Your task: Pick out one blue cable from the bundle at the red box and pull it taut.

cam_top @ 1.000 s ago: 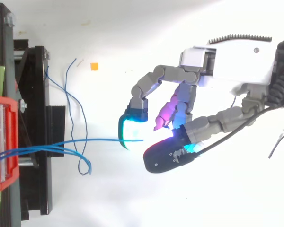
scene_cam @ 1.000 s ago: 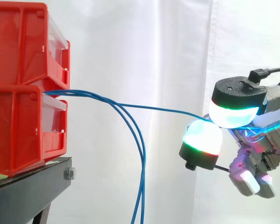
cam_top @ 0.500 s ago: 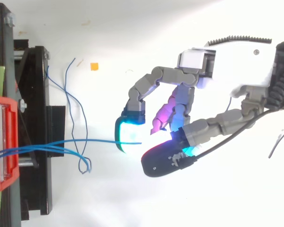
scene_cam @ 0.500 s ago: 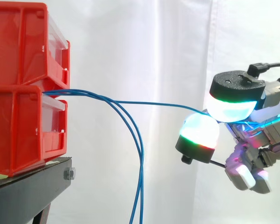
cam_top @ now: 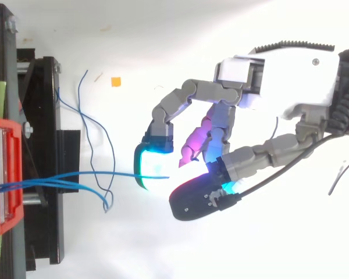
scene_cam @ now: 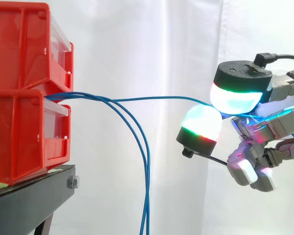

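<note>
Hand (cam_top: 296,81) pinches one blue cable (scene_cam: 152,99) between two glowing pads, isolating it from the bundle. The cable runs from the stacked red bins (scene_cam: 24,137) toward 3 o'clock, slightly bowed, so judged not yet taut. Spare cables (scene_cam: 147,171) hang toward 6 o'clock.

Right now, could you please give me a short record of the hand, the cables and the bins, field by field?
hand: shut, two glowing pads pinch the blue cable
blue cable: runs nearly level, slightly wavy, from where the two stacked red bins meet to the pads
other blue cables: leave the same spot, hang down slack
support: bins sit on a black stand
backdrop: white curtain
</note>
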